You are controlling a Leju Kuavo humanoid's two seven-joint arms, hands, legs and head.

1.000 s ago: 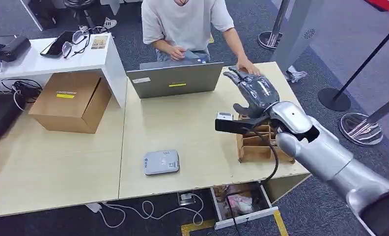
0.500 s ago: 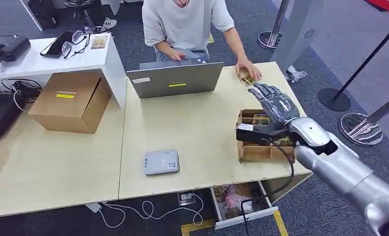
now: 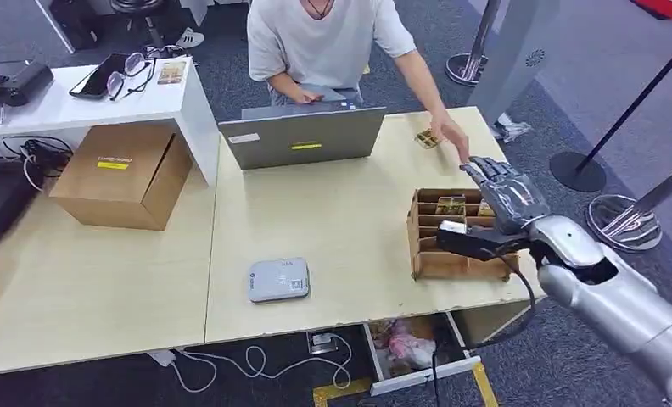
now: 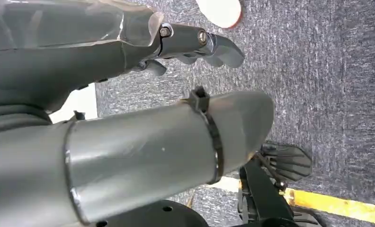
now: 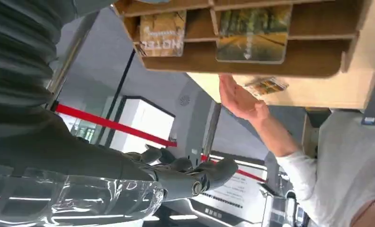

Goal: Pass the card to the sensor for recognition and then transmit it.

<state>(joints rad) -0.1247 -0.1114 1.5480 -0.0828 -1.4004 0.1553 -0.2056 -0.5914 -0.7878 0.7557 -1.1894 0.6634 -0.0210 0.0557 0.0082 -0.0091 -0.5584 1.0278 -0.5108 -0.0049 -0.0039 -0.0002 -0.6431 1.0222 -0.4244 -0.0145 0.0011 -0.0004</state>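
The robot's right hand [image 3: 504, 193] hangs over the far right part of the wooden box [image 3: 430, 259], which has slots and sits on the table [image 3: 333, 212]. The fingers [image 3: 494, 172] are stretched out and apart, and the hand holds nothing. Two cards stand in the slots of the box. One is a green card [image 5: 254, 33] and the other is a brown card [image 5: 161, 34]. One more card [image 3: 427, 139] lies flat on the table, past the box on the far side. A person's hand [image 3: 453, 136] is just beside that card. The person [image 3: 324, 42] sits behind the laptop [image 3: 303, 137], which is to the left of the box and farther back. The grey sensor [image 3: 278, 280] lies flat on the table, well to the left of the box. The robot's left hand [image 4: 129, 52] hangs down over the dark carpet [image 4: 327, 85]. Its fingers [image 4: 209, 45] look loosely bent, and nothing is in it.
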